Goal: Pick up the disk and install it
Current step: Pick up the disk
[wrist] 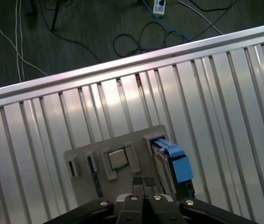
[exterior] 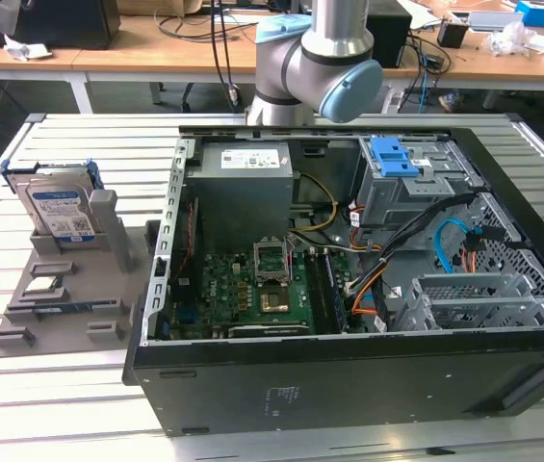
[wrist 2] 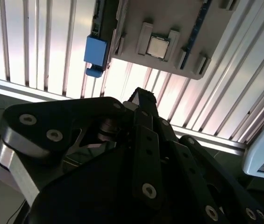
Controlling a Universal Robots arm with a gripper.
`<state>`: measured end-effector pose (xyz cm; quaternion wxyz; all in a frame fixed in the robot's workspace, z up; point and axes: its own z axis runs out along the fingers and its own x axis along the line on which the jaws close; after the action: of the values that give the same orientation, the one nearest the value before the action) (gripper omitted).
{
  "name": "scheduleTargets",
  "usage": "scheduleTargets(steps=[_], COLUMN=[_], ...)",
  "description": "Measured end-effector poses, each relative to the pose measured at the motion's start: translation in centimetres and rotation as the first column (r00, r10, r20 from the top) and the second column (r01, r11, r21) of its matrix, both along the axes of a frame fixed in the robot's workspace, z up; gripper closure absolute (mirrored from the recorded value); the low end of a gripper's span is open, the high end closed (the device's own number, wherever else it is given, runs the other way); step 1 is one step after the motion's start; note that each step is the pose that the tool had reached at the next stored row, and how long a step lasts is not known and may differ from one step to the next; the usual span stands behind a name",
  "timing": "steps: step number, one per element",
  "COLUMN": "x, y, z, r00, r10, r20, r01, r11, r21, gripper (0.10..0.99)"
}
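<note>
Landmark: grey holder (exterior: 69, 289) lying on the slatted metal table (exterior: 60, 414).

Disk (exterior: 60, 207): stands on edge in a slot at the far end of the holder, leaning back slightly, label side towards the exterior view. Its blue carrier bracket frames it. In both wrist views the disk (wrist: 171, 163) (wrist 2: 96, 51) is seen edge-on from above, seated in the holder, with nothing gripping it.

Small square chip (exterior: 45, 285): lies flat in a recess of the holder, near the disk but apart from it. It also shows in the first wrist view (wrist: 117, 158) and the second (wrist 2: 158, 45).

Gripper (wrist: 143, 181): hangs above the holder, clear of it and pointing down at it. In the first wrist view the two fingertips (wrist: 137, 181) meet with no gap and carry nothing, so the jaws are together and empty. The second wrist view shows the gripper (wrist 2: 141, 95) over the table edge beside the holder.

Computer case (exterior: 349, 385): open, lying just beside the holder on the exterior view's right. The grey power supply box (exterior: 243, 183) sits in the case on the side nearer the holder. The blue latch piece (exterior: 392, 157) is further from it.

Robot arm (exterior: 320, 58): rises behind the case, well apart from the holder.
</note>
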<state>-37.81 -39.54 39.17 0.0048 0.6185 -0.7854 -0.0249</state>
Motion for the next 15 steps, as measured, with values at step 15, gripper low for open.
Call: scheduleTargets(steps=[15], x=[0.00], y=[0.00], z=[0.00], r00=[0.9971], r10=[0.076], r20=[0.0000], r01=[-0.076], r11=[0.9971], r21=[0.000], gripper=[0.851])
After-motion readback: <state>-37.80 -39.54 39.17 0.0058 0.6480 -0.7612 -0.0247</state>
